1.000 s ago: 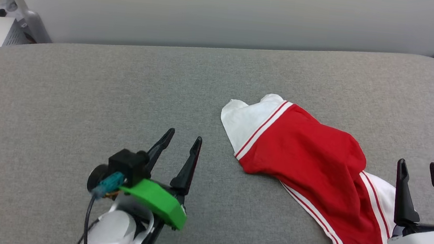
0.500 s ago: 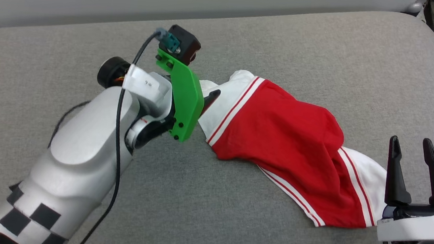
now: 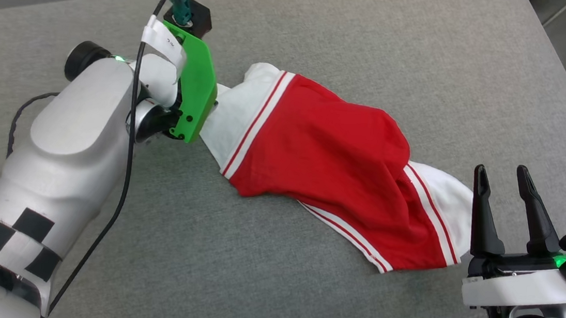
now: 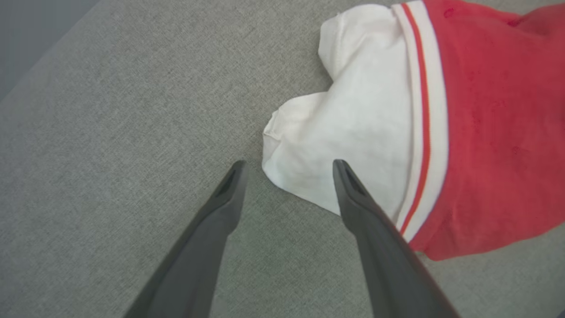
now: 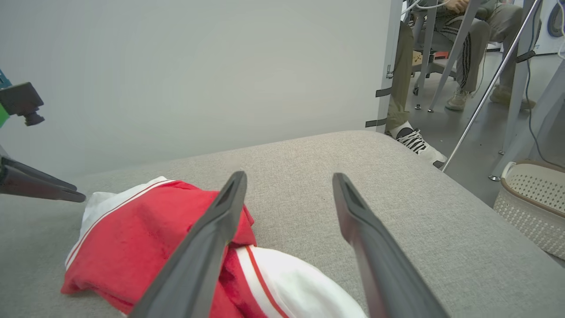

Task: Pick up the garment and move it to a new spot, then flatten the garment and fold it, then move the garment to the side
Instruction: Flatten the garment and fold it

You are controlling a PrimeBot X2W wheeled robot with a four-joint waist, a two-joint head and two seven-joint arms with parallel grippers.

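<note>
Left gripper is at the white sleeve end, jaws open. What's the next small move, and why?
Probably ease the left gripper slightly forward and down before closing. Its open fingertips straddle only the corner of the white sleeve of the garment, so a deeper bite should hold better.

garment (image 3: 323,168): on cushion (image 3: 271,282) | left pincer (image 4: 289,162): at left end | right pincer (image 3: 501,168): right end

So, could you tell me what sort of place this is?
Probably an indoor robotics lab or test room: a grey padded work surface, a plain white partition, and a seated person among metal frame legs.
</note>
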